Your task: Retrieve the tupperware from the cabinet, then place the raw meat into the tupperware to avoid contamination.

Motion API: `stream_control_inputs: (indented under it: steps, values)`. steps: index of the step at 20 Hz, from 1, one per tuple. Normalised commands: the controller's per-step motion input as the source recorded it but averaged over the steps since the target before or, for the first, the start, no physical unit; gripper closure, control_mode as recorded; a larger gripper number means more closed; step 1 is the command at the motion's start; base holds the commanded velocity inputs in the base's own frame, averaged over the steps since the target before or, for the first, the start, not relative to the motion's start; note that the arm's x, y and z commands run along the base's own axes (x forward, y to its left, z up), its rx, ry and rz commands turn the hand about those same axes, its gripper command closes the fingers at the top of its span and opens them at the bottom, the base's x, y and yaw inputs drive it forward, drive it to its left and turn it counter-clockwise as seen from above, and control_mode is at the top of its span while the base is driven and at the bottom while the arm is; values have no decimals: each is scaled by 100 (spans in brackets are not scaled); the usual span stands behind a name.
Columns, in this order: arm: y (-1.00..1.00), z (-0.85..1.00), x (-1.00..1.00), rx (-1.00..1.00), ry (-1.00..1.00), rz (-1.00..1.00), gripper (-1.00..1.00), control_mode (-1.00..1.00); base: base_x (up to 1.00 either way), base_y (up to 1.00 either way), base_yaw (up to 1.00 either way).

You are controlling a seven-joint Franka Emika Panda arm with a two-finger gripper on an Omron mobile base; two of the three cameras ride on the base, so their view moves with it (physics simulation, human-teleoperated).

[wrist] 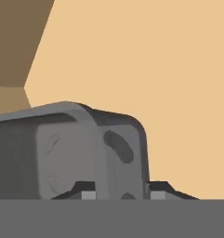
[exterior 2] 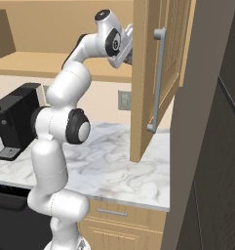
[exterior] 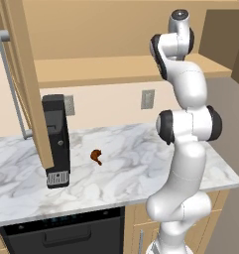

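Arm up inside the open cabinet (exterior: 116, 69), fingers at the tupperware.

We see pale tan panelled wood, a plain shelf, a grey bar handle (exterior 2: 158, 80); below, veined white marble counter (exterior: 141, 163) carrying the boxy black appliance (exterior: 56, 141). The grey, round-cornered tupperware (wrist: 81, 148) sits against the gripper (wrist: 119, 195), whose tips straddle its corner, spread apart, though seemingly not yet clamped. The reddish-brown raw meat (exterior: 96, 157) lies on the marble.

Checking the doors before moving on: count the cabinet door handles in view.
2. One handle is on the open door at the left of the left base view; one handle is on the open door in the right base view. Others may be hidden.
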Motion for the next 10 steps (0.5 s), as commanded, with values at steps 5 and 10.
stream_control_inputs:
  steps: [5,10]
  values:
    - [10,-12,1,0,-7,0,100,-100,0,0,0]
    - [10,-13,7,-3,-17,0,100,-100,0,0,0]
